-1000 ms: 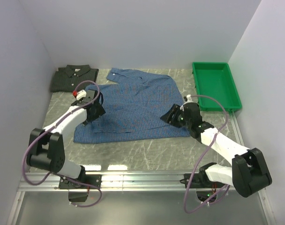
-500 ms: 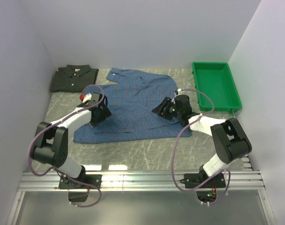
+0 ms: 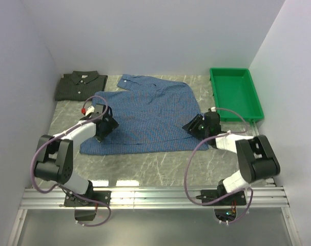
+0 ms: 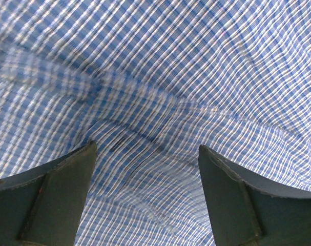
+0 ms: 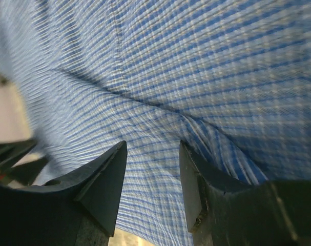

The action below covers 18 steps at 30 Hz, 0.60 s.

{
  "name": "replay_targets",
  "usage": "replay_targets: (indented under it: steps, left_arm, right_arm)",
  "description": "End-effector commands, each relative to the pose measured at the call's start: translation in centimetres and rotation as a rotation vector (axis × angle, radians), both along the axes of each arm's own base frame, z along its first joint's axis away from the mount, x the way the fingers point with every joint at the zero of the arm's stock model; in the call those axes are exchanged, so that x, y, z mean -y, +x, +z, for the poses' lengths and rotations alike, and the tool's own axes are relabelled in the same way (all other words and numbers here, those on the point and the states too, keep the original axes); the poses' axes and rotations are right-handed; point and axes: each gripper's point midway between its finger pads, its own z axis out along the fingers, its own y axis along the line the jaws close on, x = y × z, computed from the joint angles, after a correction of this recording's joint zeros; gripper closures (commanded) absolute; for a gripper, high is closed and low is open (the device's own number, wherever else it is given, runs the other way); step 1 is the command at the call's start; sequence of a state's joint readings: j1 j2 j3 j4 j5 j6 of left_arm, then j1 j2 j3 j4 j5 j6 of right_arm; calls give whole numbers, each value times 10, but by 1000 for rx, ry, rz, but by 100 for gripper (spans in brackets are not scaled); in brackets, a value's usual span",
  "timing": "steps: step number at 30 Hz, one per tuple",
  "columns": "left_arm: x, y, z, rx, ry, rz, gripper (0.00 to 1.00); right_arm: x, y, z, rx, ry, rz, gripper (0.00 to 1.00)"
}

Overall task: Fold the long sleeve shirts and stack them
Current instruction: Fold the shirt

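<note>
The blue check shirt [image 3: 145, 113] lies spread flat mid-table, collar toward the back wall. The dark green-grey shirt [image 3: 81, 84] sits folded at the back left corner. My left gripper [image 3: 105, 126] hovers low over the blue shirt's left side. Seen from the left wrist, it [image 4: 147, 151] stands wide open, with only rumpled blue cloth [image 4: 160, 77] beneath. My right gripper [image 3: 194, 126] is at the shirt's right edge. In the right wrist view it [image 5: 152, 148] is partly open, a ridge of blue cloth [image 5: 196, 66] showing in the gap. Neither gripper pinches anything.
A green plastic tray [image 3: 253, 102] stands at the back right, close behind my right arm. Side walls hem the marbled table [image 3: 160, 166] on the left and right. A metal rail [image 3: 155, 197] runs along the near edge.
My right gripper has slid from over the shirt's body out to its right edge, its jaws narrowing a little. The left gripper has shifted slightly rightward over the left side.
</note>
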<state>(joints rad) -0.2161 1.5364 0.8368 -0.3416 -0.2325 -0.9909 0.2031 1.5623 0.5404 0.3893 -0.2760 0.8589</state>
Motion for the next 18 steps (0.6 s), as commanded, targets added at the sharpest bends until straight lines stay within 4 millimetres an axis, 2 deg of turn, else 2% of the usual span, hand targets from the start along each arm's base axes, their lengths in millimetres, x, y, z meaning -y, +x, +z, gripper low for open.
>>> replay_targets:
  steps: [1, 2, 3, 4, 5, 6, 8, 10, 11, 12, 13, 14, 15, 17, 18]
  left_arm:
    - [-7, -11, 25, 19, 17, 10, 12]
    - [-8, -12, 33, 29, 28, 4, 11]
    - [-7, -13, 45, 55, 45, -16, 10]
    - [-11, -16, 51, 51, 71, -15, 9]
    - [-11, -17, 55, 54, 83, -24, 9]
    - [-9, -19, 60, 65, 95, -47, 9]
    - [-8, -22, 60, 61, 112, -65, 8]
    - [-6, -23, 52, 37, 117, -85, 8]
    - [-5, -23, 48, 27, 115, -91, 8]
    - [-4, -24, 40, 5, 112, -94, 8]
    - [0, -23, 36, -1, 96, -101, 9]
    - [1, -24, 31, -13, 90, -103, 9]
    - [2, -26, 21, -45, 92, -102, 9]
    - [2, -28, 11, -77, 95, -103, 10]
    - [0, -31, 2, -105, 103, -102, 10]
  right_arm:
    - [21, -1, 18, 9, -206, -27, 47]
    - [18, 3, 32, 46, -242, -1, 48]
    - [21, -2, 37, 39, -295, 0, 48]
    - [4, -8, 43, 54, -325, 56, 48]
    - [-3, -4, 58, 92, -364, 80, 48]
    - [-10, -12, 57, 74, -403, 117, 48]
    - [-30, -19, 64, 97, -474, 175, 48]
    - [-39, -19, 65, 75, -526, 197, 48]
    - [-55, -19, 72, 93, -527, 231, 48]
    - [-57, -23, 60, 49, -559, 254, 48]
    - [-62, -25, 56, 34, -577, 271, 48]
    - [-75, -26, 59, 36, -574, 303, 48]
    - [-76, -34, 41, -30, -614, 342, 48]
    - [-83, -42, 30, -66, -646, 385, 47]
    - [-87, -52, 18, -99, -668, 420, 47]
